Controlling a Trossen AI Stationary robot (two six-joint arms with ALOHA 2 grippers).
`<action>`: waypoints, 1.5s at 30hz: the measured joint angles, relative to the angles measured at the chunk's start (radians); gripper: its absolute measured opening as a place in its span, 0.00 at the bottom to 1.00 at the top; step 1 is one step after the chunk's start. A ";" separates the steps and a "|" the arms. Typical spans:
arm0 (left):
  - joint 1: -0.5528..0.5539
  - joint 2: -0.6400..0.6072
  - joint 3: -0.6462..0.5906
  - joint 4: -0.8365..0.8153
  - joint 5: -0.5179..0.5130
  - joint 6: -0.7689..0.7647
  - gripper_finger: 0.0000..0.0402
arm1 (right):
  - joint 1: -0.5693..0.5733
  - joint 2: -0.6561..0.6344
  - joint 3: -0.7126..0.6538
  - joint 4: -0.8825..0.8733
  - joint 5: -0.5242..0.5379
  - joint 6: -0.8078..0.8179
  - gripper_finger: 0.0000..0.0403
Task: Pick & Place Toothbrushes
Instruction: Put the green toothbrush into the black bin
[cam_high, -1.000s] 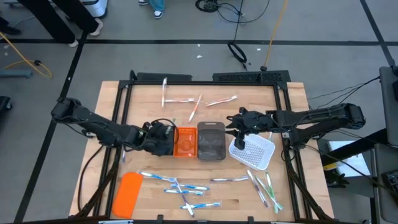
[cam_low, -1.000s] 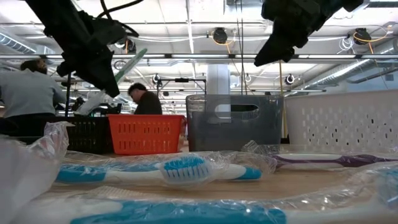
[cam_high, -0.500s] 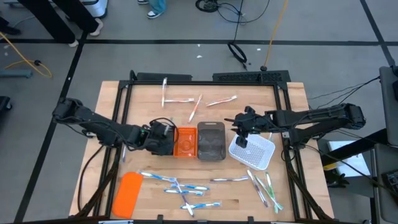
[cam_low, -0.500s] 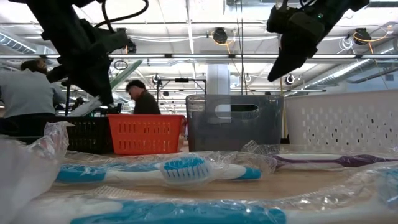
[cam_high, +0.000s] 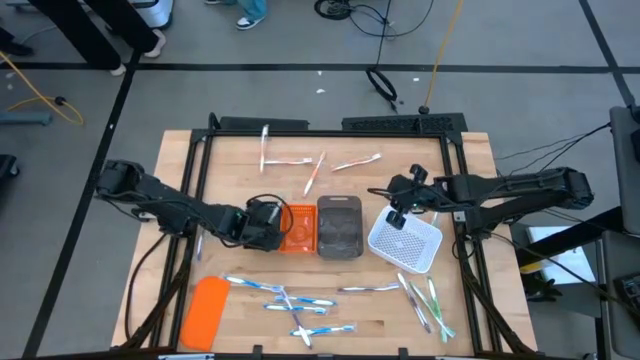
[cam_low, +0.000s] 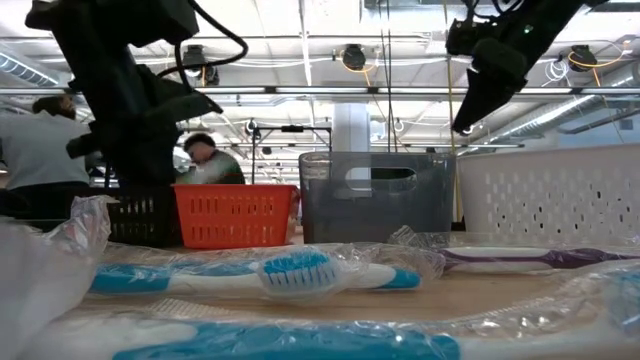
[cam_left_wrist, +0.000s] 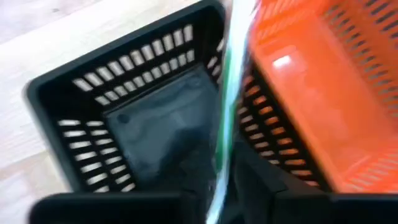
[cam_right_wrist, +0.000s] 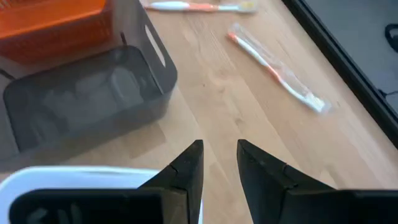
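The left gripper (cam_left_wrist: 217, 180) is hanging over the black tray (cam_left_wrist: 93, 106), and a green-white toothbrush (cam_left_wrist: 229, 93) is running up from between its fingers (cam_left_wrist: 202, 168), lying along the wall where the black tray meets the orange tray (cam_left_wrist: 311, 81). The fingers are standing close on either side of the handle, but whether they are clamping it or letting it go cannot be told. As a judgement, the step in hand is the placing of this brush into the black tray. The next move calls for the fingers to part fully so the brush drops inside the black walls rather than across into the orange tray, then for the gripper to lift straight up without snagging the handle.

The right gripper (cam_right_wrist: 217, 163) is hovering with its fingers a little apart and nothing between them. Just behind the fingers sits the white tray (cam_right_wrist: 74, 177), to one side of them the grey tray (cam_right_wrist: 81, 93), and ahead of them on the bare wood an orange-white toothbrush (cam_right_wrist: 273, 71) is lying in its wrapper. This arm's next move is probably a reach forward to that brush, which calls for wider fingers set across the handle.

More toothbrushes (cam_high: 290, 298) are waiting at the table's near edge, well apart from both grippers, so much of the task remains.
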 joint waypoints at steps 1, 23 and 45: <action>0.003 0.007 0.000 0.002 0.001 0.004 0.23 | -0.002 -0.011 0.000 -0.007 -0.002 0.006 0.22; 0.039 -0.100 0.001 0.144 -0.105 0.281 0.48 | -0.207 -0.086 0.000 -0.425 0.018 0.334 0.22; 0.037 -0.112 0.001 0.354 -0.085 0.480 0.49 | -0.693 0.008 -0.198 -0.453 -0.143 0.342 0.23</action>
